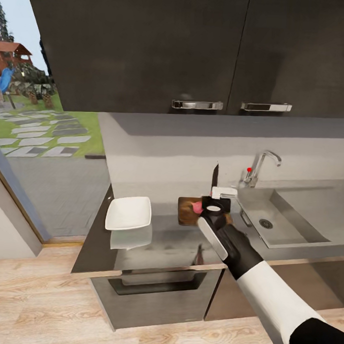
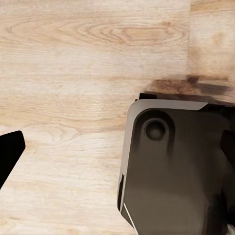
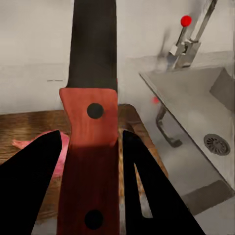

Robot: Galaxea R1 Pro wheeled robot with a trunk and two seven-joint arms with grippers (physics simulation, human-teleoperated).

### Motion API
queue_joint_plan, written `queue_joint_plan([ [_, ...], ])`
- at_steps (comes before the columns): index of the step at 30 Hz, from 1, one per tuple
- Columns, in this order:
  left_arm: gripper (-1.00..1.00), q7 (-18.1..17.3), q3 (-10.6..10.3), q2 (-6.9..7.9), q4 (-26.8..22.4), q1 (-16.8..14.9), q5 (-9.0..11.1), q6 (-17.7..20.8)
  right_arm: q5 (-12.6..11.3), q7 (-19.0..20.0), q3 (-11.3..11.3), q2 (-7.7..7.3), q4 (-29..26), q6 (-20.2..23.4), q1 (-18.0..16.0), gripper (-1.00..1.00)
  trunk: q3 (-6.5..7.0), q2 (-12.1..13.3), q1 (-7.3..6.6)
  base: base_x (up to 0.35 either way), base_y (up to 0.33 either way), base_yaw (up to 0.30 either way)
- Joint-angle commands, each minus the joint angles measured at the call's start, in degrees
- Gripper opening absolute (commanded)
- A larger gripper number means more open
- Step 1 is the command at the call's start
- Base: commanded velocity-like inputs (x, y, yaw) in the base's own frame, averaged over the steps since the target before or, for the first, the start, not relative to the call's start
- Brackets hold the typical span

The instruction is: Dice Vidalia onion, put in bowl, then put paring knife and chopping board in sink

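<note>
My right gripper [image 1: 214, 203] is shut on the paring knife [image 1: 215, 177], whose dark blade points up above the chopping board [image 1: 186, 213]. The right wrist view has the orange-red handle [image 3: 93, 147] clamped between the black fingers [image 3: 34, 171]. The pink Vidalia onion [image 1: 196, 208] lies on the board [image 3: 29, 122] just beside the gripper, partly hidden by a finger [image 3: 34, 142]. Left of the board on the countertop [image 1: 169, 242] sits the white square bowl [image 1: 129, 212]. The sink [image 1: 300, 217] lies to the right. My left gripper [image 2: 117, 152] hangs open over the floor.
The chrome tap [image 1: 259, 168] with a red dot stands behind the sink, close to the knife tip. Dark wall cabinets [image 1: 197, 53] hang overhead. A window opening lies at the left. Beneath the left gripper are the wooden floor [image 2: 73, 58] and the robot's dark base [image 2: 176, 166].
</note>
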Motion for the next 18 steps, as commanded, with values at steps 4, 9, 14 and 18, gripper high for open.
queue_joint_plan([
  [4, 1.00, 0.51, -0.48, 0.10, -0.09, 0.00, 0.60, -0.15, 11.58, 2.07, -0.02, -0.93, -7.68, 11.19, -0.07, -1.00, -0.11, -0.11, 0.04, 0.000, 0.000, 0.000],
  [9, 1.00, 0.51, -0.48, 0.10, -0.09, 0.00, 0.60, -0.15, 25.30, 13.72, -0.13, -1.21, -12.62, 21.17, -0.67, -1.00, -0.11, -0.11, 0.04, 0.000, 0.000, 0.000],
  [14, 1.00, 0.51, -0.48, 0.09, -0.08, 0.00, 0.60, -0.15, 39.79, 26.77, -0.12, -1.64, -12.87, 24.48, -1.98, -1.00, -0.11, -0.11, 0.04, 0.000, 0.000, 0.000],
  [18, 1.00, 0.51, -0.48, 0.10, -0.09, 0.00, 0.60, -0.15, 54.59, 41.32, -0.02, -2.23, -11.65, 25.02, -2.28, -1.00, -0.11, -0.11, 0.04, 0.000, 0.000, 0.000],
])
